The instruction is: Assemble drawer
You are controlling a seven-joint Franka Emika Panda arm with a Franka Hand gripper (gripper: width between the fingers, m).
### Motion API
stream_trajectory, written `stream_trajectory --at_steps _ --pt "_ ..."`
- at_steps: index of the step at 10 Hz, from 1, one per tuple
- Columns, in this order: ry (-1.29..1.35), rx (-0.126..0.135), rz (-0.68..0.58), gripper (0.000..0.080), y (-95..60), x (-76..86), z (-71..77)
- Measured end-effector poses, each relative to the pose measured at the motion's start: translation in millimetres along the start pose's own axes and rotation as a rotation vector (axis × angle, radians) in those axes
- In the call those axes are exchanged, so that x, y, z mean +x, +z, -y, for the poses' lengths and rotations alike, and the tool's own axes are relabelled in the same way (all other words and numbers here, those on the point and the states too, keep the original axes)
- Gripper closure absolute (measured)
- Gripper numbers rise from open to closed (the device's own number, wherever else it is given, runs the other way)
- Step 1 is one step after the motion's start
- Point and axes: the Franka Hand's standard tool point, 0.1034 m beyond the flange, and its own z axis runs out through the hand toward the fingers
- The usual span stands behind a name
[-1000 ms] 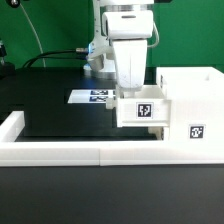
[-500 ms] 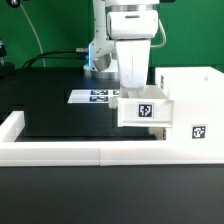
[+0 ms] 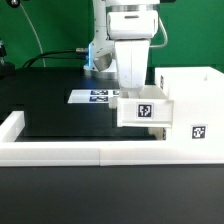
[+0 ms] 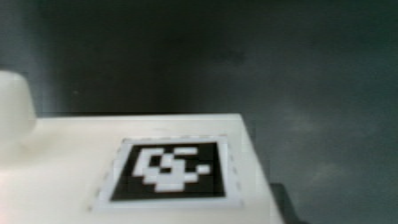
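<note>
The white casing stands at the exterior view's right, with a square tag on its lower front. One small white tray, tag facing the camera, sits against the casing's side at its upper part, raised off the black table. My gripper comes straight down into the tray, and the tray hides the fingertips. The wrist view shows a tagged white face from very close, with no fingers in sight. I cannot make out a second tray on its own.
The long low white border rail runs along the front and turns up the left side. The marker board lies on the black table behind the tray. Cables and the arm's base are at the back.
Since one second ago the gripper and the tray have shifted together slightly toward the casing. Nothing visibly differs from half a second ago.
</note>
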Motion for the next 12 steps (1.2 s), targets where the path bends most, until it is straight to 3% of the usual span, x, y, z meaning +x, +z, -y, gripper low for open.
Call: stream_trajectory --at_steps 2,4,12 --pt "-0.059 0.002 0.006 0.0757 -0.2 -12.4 -1.3" --pt "-0.091 -0.003 0.009 0.0757 0.1 -5.9 -1.2" --pt "-0.121 -0.008 0.018 0.0757 0.0 -9.7 -2.1"
